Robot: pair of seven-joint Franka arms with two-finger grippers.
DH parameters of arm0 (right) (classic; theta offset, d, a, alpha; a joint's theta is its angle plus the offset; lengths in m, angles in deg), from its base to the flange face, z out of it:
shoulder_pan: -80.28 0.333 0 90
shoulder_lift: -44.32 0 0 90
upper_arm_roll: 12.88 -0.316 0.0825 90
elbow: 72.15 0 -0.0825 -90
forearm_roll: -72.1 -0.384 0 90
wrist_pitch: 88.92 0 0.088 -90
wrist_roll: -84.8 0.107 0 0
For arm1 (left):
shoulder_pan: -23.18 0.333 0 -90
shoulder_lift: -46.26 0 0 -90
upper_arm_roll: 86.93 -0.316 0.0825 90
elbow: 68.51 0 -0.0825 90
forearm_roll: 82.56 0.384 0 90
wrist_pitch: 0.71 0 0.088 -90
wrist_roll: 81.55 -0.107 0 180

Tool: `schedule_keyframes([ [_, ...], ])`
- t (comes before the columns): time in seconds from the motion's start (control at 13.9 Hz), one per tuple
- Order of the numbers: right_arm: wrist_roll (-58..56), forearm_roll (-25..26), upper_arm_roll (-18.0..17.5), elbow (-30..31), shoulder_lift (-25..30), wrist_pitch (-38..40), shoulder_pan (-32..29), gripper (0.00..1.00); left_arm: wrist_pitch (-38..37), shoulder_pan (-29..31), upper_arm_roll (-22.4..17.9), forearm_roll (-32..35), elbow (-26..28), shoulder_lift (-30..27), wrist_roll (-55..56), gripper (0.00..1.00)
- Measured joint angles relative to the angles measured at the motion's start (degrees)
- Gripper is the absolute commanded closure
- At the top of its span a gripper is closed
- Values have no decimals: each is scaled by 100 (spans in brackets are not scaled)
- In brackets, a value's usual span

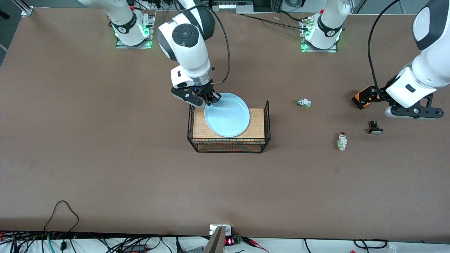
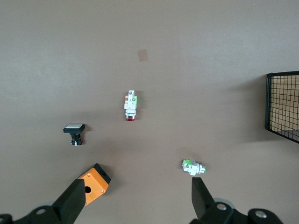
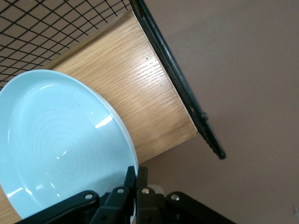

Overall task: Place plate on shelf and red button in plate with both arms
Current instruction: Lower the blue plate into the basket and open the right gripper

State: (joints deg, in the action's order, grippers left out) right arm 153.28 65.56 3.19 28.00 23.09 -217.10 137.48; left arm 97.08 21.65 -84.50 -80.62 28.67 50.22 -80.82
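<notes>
A robotics lab: two bolted-down arm bases point(image 1: 133, 31) on a brown table point(image 1: 105, 158), with cables point(image 1: 70, 242) along its edge.

The front camera hung high, facing both bases across the whole tabletop point(image 1: 105, 158). The left wrist camera looked straight down on the tabletop, a few small parts and the rack's point(image 2: 283, 105) corner. The right wrist camera sat close over the plate point(image 3: 56, 154) held above that rack, which all views shared.
</notes>
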Motion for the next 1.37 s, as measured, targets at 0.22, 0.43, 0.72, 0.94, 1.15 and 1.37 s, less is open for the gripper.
schedule_keyframes([
  [0.22, 0, 0, 1, 0, -73, -99, 1, 100, 0, 3, 0, 0, 0, 0, 0, 0],
  [0.43, 0, 0, 11, 0, -99, -148, 1, 100, 0, 4, -1, 0, 0, 0, 0, 0],
  [0.72, 0, 0, 19, -1, -102, -156, 1, 100, 0, 5, -1, 0, 0, 0, 0, 0],
  [0.94, 0, 0, 23, -1, -119, -179, 1, 100, 0, 5, -1, 0, 0, 0, 0, 0],
  [1.15, 0, 0, 26, -1, -210, -315, 1, 100, 0, 5, -1, 0, 0, 0, 0, 0],
  [1.37, 0, 0, 30, -3, -252, -360, 1, 98, 0, 5, -1, 0, 0, 0, 0, 0],
])
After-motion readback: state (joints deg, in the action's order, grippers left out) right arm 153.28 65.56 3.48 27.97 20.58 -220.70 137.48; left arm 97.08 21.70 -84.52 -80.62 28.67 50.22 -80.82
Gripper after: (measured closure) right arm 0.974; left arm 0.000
